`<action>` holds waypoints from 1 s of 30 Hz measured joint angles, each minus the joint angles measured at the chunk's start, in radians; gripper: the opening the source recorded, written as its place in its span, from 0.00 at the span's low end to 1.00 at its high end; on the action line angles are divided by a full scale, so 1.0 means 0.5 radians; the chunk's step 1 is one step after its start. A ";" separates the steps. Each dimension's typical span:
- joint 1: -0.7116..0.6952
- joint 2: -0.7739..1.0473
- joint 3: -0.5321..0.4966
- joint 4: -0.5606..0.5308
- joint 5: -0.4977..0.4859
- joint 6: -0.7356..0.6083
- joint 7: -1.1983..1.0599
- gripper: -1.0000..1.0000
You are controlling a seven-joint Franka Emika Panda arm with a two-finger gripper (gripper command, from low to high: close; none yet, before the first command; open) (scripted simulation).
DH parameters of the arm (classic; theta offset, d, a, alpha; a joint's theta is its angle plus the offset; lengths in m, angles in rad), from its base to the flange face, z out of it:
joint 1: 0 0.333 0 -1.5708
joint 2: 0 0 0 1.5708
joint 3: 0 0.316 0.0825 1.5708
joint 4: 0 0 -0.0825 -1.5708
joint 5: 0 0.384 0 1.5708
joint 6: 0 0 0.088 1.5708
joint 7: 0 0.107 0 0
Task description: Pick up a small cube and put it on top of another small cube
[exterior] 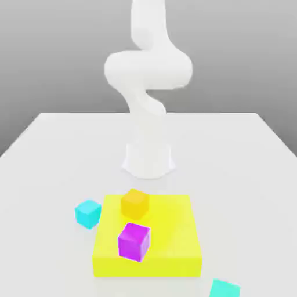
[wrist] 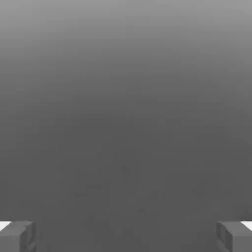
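Note:
The small teal cube point(exterior: 224, 289) lies on the white table at the near edge of the exterior view, toward its right, partly cut off by the picture's border. In the hand view my gripper point(wrist: 126, 237) is open: two grey fingertips point(wrist: 17, 236) stand far apart with nothing between them, against plain grey. The white arm point(exterior: 148, 69) rises from its base point(exterior: 148, 159) at the table's middle and bends upward out of the picture.
A flat yellow block point(exterior: 168, 243) lies in front of the base, carrying an orange cube point(exterior: 135, 203) and a magenta cube point(exterior: 134, 241). A sky-blue cube point(exterior: 88, 213) sits on the table point(exterior: 52, 151) just off the block's left side.

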 joint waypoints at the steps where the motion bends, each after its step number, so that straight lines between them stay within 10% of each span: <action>1: -0.028 0.078 0.042 0.004 -0.025 0.017 0.057 0.50; 20: -0.211 1.461 0.493 0.073 -0.556 0.318 1.132 0.50; 30: -0.099 2.099 0.523 0.089 -0.494 0.539 1.462 0.50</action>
